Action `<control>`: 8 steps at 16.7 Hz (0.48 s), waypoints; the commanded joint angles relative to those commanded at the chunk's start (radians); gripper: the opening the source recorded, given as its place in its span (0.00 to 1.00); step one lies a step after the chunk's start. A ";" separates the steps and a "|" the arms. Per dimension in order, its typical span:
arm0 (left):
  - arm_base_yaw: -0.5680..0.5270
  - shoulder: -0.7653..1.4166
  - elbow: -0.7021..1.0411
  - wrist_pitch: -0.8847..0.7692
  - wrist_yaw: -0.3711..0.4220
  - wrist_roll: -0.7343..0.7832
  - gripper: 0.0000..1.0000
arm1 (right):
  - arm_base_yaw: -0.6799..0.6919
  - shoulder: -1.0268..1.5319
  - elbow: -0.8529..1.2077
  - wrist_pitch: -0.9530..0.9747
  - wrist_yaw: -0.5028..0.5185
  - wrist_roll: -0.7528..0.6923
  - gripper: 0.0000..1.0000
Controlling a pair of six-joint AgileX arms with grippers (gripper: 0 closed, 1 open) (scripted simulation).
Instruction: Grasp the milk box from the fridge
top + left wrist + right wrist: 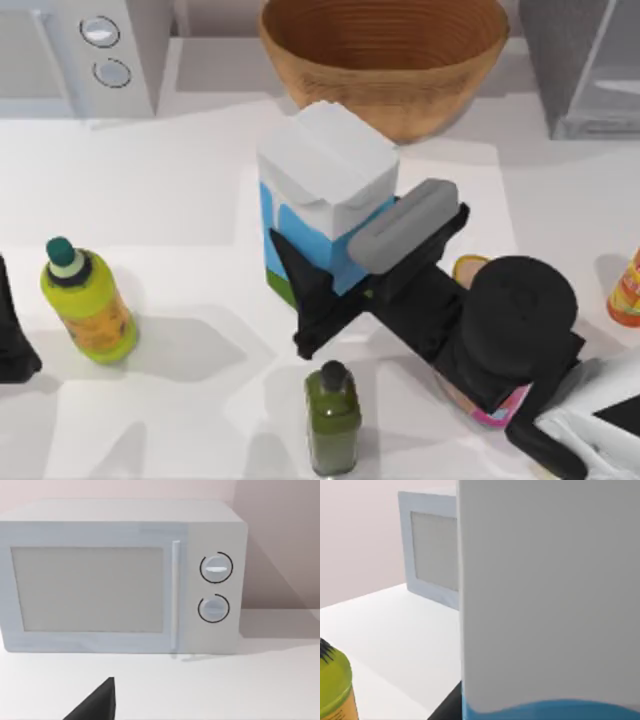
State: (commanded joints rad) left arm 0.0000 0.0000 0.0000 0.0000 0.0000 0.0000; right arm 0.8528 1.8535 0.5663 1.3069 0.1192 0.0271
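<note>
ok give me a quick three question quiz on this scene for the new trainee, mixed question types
1. True or false: the milk box stands on the table, outside the fridge.
2. Which pincer is at the milk box? A) left B) right
3. Fill in: just behind the milk box, toward the back of the table, sits a wooden ____.

Key
1. True. It is upright near the table's middle; the fridge is at the back right corner.
2. B. The right pincer has one finger on each side of the carton; the left pincer is parked at the table's left edge.
3. bowl.
</note>
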 joint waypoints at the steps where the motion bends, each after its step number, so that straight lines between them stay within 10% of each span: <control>1: 0.000 0.000 0.000 0.000 0.000 0.000 1.00 | 0.004 0.024 0.005 0.008 0.001 -0.004 0.00; 8: 0.000 0.000 0.000 0.000 0.000 0.000 1.00 | 0.005 0.037 0.007 0.015 -0.002 -0.005 0.00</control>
State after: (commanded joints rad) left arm 0.0000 0.0000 0.0000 0.0000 0.0000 0.0000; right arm 0.8583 1.8902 0.5732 1.3216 0.1175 0.0217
